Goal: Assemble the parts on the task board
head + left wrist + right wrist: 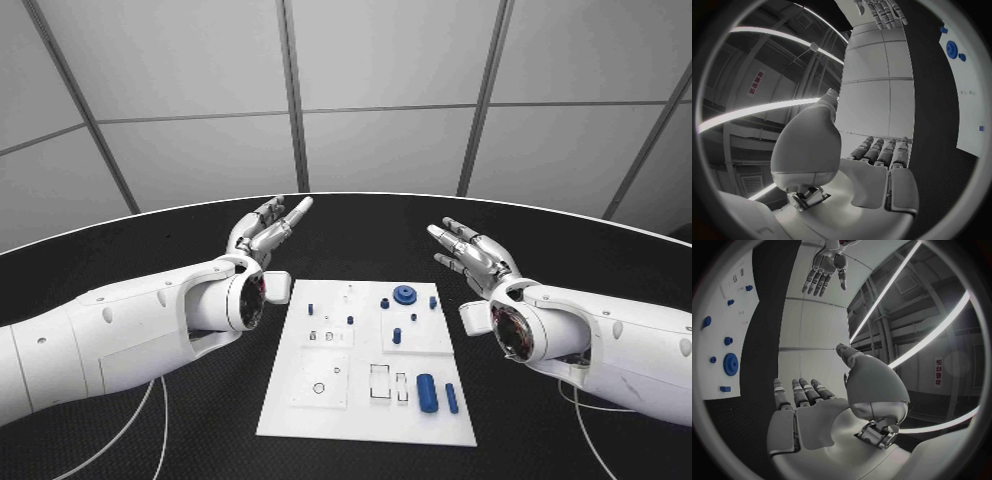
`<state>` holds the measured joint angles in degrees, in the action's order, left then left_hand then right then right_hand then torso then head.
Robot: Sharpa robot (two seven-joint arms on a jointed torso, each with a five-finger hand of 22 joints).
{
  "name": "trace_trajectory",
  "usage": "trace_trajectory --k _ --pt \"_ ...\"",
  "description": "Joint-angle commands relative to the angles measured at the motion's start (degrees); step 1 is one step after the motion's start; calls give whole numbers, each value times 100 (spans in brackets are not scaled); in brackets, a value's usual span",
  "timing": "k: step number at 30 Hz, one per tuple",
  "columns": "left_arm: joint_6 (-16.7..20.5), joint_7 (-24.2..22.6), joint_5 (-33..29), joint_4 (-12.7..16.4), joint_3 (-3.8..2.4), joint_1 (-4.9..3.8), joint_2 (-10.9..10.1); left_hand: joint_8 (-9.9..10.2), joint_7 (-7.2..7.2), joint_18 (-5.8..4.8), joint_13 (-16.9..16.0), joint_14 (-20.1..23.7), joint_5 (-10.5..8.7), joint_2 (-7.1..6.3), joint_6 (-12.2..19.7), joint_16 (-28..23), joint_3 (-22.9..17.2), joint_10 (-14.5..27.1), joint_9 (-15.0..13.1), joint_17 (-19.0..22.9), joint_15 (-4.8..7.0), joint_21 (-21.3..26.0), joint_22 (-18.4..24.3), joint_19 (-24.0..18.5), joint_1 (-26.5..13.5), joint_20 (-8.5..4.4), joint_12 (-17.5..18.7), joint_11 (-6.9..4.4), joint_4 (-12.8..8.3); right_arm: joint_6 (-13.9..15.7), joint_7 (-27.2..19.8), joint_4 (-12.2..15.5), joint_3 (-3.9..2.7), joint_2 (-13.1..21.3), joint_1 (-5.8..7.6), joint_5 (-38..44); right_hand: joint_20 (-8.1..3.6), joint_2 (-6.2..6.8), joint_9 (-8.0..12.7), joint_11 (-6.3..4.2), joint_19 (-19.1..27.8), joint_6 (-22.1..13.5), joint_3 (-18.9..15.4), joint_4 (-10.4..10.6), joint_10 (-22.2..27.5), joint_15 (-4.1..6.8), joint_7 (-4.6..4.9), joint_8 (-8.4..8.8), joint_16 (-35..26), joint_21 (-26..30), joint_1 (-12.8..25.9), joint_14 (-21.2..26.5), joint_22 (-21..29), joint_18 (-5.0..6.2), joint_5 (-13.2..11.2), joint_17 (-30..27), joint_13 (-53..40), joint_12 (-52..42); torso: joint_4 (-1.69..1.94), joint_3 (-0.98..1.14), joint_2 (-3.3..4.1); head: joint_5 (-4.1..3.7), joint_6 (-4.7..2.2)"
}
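Note:
The white task board (325, 415) lies flat in the middle of the black table. Small blue parts sit on it: a round gear-like piece (407, 294), a thick cylinder (427, 392) and a thinner pin (451, 398) near its front right. My left hand (270, 228) is held above the table beyond the board's far left corner, fingers straight and apart, holding nothing. My right hand (470, 252) hovers beyond the board's far right corner, likewise open and empty. The left wrist view shows the board's edge (970, 115) and gear (952, 49); the right wrist view shows the gear (731, 364).
The black table (173, 440) curves round at the back against grey wall panels. Thin white cables (137, 420) run across the table near each arm. Shallow recesses and small slots (381, 382) mark the board's surface.

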<state>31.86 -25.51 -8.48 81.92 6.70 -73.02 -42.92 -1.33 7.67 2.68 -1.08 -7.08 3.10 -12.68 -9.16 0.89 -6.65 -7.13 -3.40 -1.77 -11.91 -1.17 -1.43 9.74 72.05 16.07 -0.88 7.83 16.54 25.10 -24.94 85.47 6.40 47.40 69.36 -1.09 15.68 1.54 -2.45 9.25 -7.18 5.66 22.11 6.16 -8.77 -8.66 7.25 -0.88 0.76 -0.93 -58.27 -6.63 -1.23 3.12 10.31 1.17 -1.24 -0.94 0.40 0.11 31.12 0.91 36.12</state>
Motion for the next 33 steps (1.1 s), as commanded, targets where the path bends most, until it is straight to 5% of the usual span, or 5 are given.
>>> trace_trajectory --k 1,17,23,27,33 --pt "-2 1 -2 -1 1 -10 0 -41 338 73 -11 -25 33 -45 -68 40 -19 -17 -20 -13 -84 -36 -11 17 259 87 -27 81 79 -321 56 -52 77 32 152 -12 98 -7 -36 104 -68 129 122 -53 -129 -103 519 -55 58 -56 -290 -77 -18 132 65 24 -25 -57 1 0 0 0 0" --pt "-94 -56 -12 -44 1 -11 -19 -173 641 82 -72 -239 -1 296 -487 100 -313 -458 -146 -65 -28 -48 -17 18 262 85 -121 420 64 301 -341 -122 110 229 213 1178 102 174 -593 510 -2467 2129 475 -1029 -2932 -440 758 -735 909 -790 -1403 -3101 -343 439 78 516 -215 -376 -6 2 -16 -162 14" --pt "-201 -145 -54 -50 1 -17 -62 -653 869 157 -208 -2040 -24 687 -1844 689 -734 -2178 -514 -474 -222 -416 -215 1157 459 82 -439 745 35 431 -159 -234 102 238 216 2375 68 269 -891 254 -3528 3609 744 -1272 -4429 -136 732 -1195 1375 -1208 -1597 -4354 -461 724 103 707 -260 -624 -13 0 10 -186 31" --pt "-314 -127 -65 -12 1 -23 -114 -1221 807 545 -303 -3895 -24 766 -3362 1477 -871 -4059 -892 -898 99 -1197 -541 3151 619 35 -804 524 8 307 88 -332 88 232 224 3262 -126 368 -931 81 -4133 4184 1022 -1333 -5059 98 590 -1340 1580 -1497 -1612 -5047 -559 747 72 863 -251 -659 -17 8 26 -212 45" --pt "-456 -22 -41 214 1 -47 -263 -1383 677 787 -286 -4575 -23 734 -3729 1865 -993 -4609 -930 -1145 315 -1465 -604 3677 768 13 -841 358 -3 14 669 -481 62 176 255 4718 -430 393 -967 -106 -4640 4574 921 -1412 -5617 365 457 -1419 1802 -1975 -1704 -5750 -811 732 22 1081 -252 -647 -2 -2 77 -268 79"
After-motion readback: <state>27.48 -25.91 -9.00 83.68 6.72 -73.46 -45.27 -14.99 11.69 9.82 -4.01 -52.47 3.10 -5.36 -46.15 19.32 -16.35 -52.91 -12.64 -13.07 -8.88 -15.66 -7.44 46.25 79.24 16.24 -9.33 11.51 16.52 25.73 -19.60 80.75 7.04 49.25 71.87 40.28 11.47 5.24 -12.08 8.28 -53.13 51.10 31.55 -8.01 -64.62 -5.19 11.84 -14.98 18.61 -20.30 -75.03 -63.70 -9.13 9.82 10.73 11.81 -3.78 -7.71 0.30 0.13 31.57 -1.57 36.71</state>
